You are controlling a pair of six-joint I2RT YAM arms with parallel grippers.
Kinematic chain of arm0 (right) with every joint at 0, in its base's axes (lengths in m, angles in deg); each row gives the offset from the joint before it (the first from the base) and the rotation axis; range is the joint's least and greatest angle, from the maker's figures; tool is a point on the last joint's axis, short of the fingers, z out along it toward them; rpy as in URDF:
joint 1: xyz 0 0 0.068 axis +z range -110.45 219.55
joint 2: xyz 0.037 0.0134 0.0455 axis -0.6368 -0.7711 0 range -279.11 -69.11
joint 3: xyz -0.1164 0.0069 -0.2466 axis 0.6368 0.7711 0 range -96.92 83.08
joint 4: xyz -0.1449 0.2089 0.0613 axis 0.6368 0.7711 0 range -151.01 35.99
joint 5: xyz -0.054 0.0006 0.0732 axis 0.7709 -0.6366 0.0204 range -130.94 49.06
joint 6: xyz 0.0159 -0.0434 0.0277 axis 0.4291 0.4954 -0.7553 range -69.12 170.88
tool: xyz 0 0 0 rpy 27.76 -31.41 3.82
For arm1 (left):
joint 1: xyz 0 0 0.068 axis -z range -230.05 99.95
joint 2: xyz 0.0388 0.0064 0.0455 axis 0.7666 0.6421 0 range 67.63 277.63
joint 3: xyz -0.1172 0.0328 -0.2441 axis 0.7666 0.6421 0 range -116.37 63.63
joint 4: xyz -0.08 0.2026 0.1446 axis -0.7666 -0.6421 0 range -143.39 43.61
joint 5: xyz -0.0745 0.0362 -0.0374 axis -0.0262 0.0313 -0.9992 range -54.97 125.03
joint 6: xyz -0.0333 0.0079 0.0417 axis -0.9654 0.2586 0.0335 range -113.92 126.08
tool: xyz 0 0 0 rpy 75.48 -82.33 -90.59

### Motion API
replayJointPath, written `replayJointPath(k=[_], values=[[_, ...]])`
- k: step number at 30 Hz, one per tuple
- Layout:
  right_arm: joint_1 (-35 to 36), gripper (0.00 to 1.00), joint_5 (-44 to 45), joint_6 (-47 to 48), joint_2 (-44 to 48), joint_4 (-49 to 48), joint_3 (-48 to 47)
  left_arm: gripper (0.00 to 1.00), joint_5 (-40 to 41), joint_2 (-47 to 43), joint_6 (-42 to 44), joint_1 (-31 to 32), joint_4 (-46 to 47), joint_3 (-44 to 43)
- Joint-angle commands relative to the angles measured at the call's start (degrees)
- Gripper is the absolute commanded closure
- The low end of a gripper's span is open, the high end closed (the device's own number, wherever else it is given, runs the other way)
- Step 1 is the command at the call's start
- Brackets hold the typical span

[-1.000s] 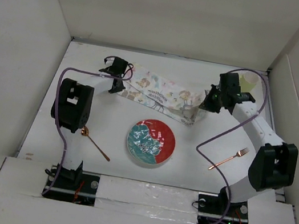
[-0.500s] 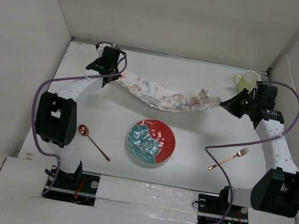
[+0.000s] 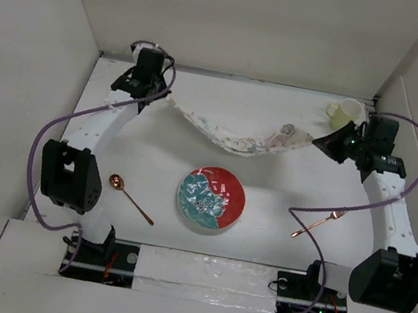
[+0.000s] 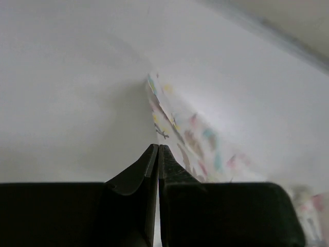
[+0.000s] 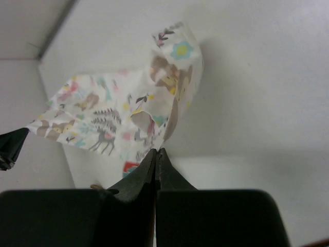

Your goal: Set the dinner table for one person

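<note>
- Over the far half of the dinner table (image 3: 160, 156), what is hanging between the two arms?
- A cloth placemat (image 3: 232, 138) with little deer and leaves on it is hanging there. It is sagging in the middle like a hammock. I cannot tell if the low part is touching the table.
- Who is holding it?
- Both arms are. The left arm (image 3: 106, 122) is reaching to the far left corner, and the left jaws are squeezing tight on one end of the placemat. The right arm (image 3: 390, 209) is reaching to the far right side, and the right jaws are pinching the other end, which is bunching up a bit.
- Are the jaws showing any gap?
- No. In each wrist view the black jaws are pressing together, and the cloth is coming out from their tips.
- What is sitting on the table?
- A round plate (image 3: 211, 198), part red and part teal, is sitting in the middle, nearer the arm bases. A copper spoon (image 3: 130, 198) is lying to its left, well apart from it. A copper fork (image 3: 319, 223) is lying slanted to its right. A pale yellow mug (image 3: 346, 112) is standing in the far right corner, near the right jaws.
- And the table itself?
- It is lying big, white and flat under everything, with white walls standing around it.
</note>
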Motion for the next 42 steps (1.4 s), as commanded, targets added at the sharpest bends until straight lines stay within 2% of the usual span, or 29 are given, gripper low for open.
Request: replayJointPath(k=[1, 2, 6, 10, 14, 18, 21, 23, 26, 28, 30, 31, 32, 34, 37, 40, 41, 42], values=[[0.27, 1.0, 0.66, -2.57, 6.67, -0.8, -14.26, 1.0, -0.67, -8.92, 0.47, -0.34, -0.05, -13.97], [0.27, 1.0, 1.01, -2.57, 7.28, -0.1, -16.69, 1.0, -0.85, -9.44, 0.47, -0.34, -0.49, -18.76], [0.27, 1.0, 4.43, -1.95, 8.52, 5.52, -28.9, 1.0, -1.46, -11.64, 0.65, -0.34, -1.63, -26.71], [0.27, 1.0, 6.45, -3.7, 8.87, 4.39, -31.74, 1.0, -1.99, -11.73, 0.48, -0.95, -1.46, -30.05], [0.27, 1.0, 6.2, -5.37, 6.24, 3.6, -34.56, 1.0, -5.5, -9.63, -0.66, -3.24, -1.89, -33.12], [0.79, 1.0, 4.52, -7.49, 4.92, -0.1, -35.43, 1.0, -4.98, -9.19, 0.21, -3.24, -1.28, -34.01], [2.11, 1.0, 8.91, -6.79, 3.78, -1.75, -36.76, 1.0, -3.31, -7.96, 1.09, -3.24, -1.37, -35.24], [2.11, 1.0, 7.78, -6.87, -0.34, -2.38, -37.72, 1.0, -3.48, -6.64, 0.91, -3.24, -0.41, -36.46], [2.11, 1.0, 6.98, -7.84, -7.2, -8.94, -38.86, 1.0, -3.4, -2.69, 0.56, -3.24, 1.87, -39.88], [2.64, 1.0, 7.33, -8.1, -12.02, -10.11, -44.11, 1.0, -2.78, 3.27, 0.56, -3.24, 1.88, -44.01], [2.64, 1.0, 7.51, -7.67, -21.33, -7.76, -51.22, 1.0, -4.87, 11.41, -0.31, -5.25, -0.83, -54.72], [2.64, 1.0, 6.56, -7.32, -24.58, -6.44, -59.96, 1.0, -6.37, 13.12, -2.41, -5.96, -1.36, -57.8], [2.64, 1.0, 6.11, -7.14, -29.75, -5.29, -63.88, 1.0, -7.78, 13.66, -3.64, -6.66, 1.85, -56.35], [3.16, 1.0, 4.36, -7.05, -32.25, -4.83, -70.39, 1.0, -11.03, 12.27, -6.28, -8.07, 3.99, -53.1], [3.78, 1.0, 4.01, -6.44, -30.25, -9.05, -67.19, 1.0, -11.83, 10.07, -6.03, -9.39, 5.13, -48.18], [4.31, 1.0, 4.09, -5.38, -23.67, -13.7, -50.7, 1.0, -13.94, 4.72, -6.03, -10.09, 8.81, -34.67], [4.31, 1.0, 3.74, -5.29, -21.82, -15.46, -44.9, 1.0, -14.12, 2.88, -5.94, -10.09, 12.31, -25.06], [4.31, 1.0, 3.65, -5.21, -18.32, -20.0, -32.66, 1.0, -14.21, -0.71, -5.33, -10.09, 14.43, -20.18]])
